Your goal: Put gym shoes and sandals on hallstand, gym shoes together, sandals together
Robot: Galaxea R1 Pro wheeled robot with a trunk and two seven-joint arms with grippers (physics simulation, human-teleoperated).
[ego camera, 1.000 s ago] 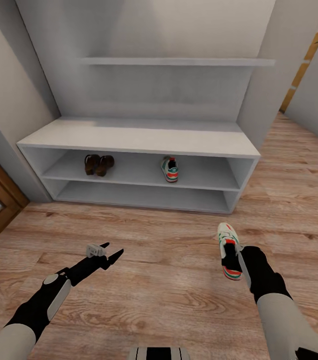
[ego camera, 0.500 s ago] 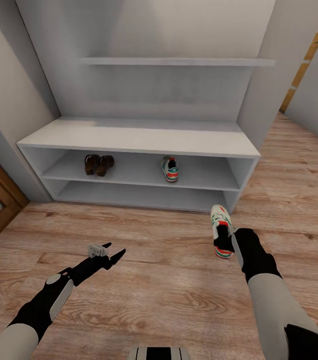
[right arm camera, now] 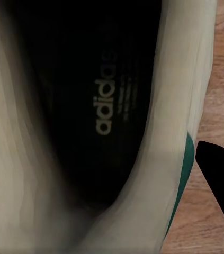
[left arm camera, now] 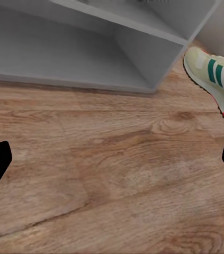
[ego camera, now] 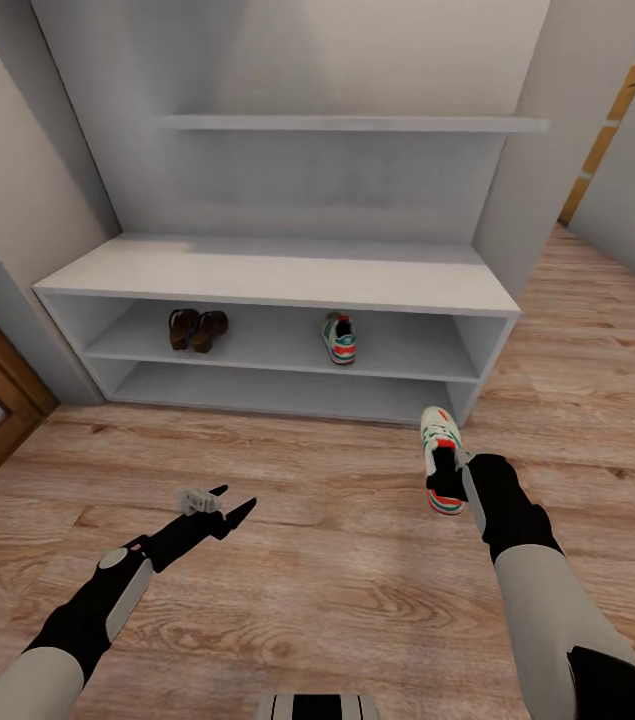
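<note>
- Our right hand (ego camera: 454, 478) grips 1 sneaker (ego camera: 441, 460) by its heel opening, toe toward the shoe rack (ego camera: 277, 275), in front of its right end over the wood floor (ego camera: 337, 560).
- Our left hand (ego camera: 219, 507) hangs open and empty above the floor.
- On the rack's upper shelf sit the 2 sandals (ego camera: 197, 329) side by side at the left and the other sneaker (ego camera: 339, 338) well apart to their right.

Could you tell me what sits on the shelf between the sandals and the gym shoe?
Nothing: in the head view, bare shelf separates the sandals from the gym shoe.
</note>
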